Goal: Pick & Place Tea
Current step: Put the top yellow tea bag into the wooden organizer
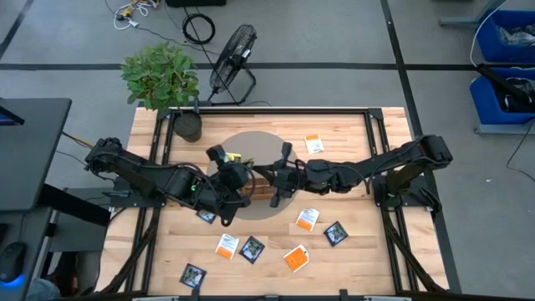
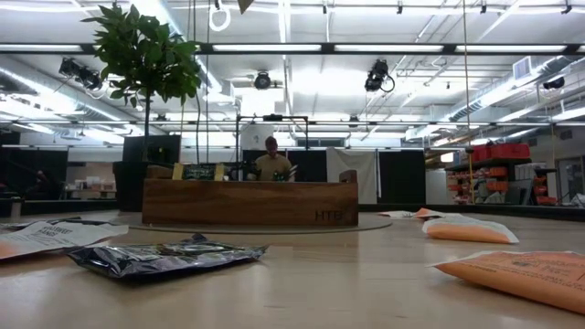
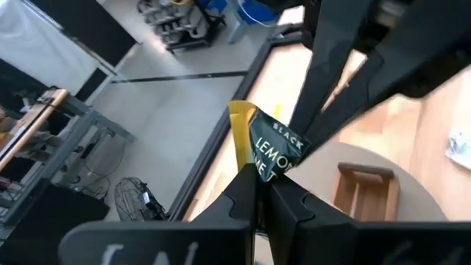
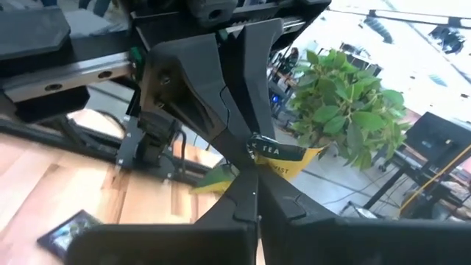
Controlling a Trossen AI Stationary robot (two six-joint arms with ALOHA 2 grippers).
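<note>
The tea lies mostly loose on the tabletop (image 1: 351, 251), on the near side of the long wooden tray (image 1: 266, 184), which is your landmark at the middle of the round mat (image 1: 251, 146): an orange-and-white sachet (image 1: 307, 219) and a dark navy sachet (image 1: 336, 233) sit near the tray toward the right arm's side, another orange-and-white one (image 1: 226, 246) touches a navy one (image 1: 252, 248) farther out, an orange sachet (image 1: 296, 257) lies beside those, and a navy one (image 1: 193, 275) rests well apart by the tabletop's front edge. One more orange-and-white sachet (image 1: 313, 144) lies on the far side of the tray. Your left end effector (image 3: 257, 193) is closed on a yellow-and-dark lemon sachet (image 3: 268, 151), held above the tray's left end. Your right end effector (image 4: 254, 165) is pinched shut on the same sachet (image 4: 283, 156), so the two end effectors face each other close together above the tray. From the low view you see the tray standing upright with a potted plant (image 2: 146, 64) behind it.
</note>
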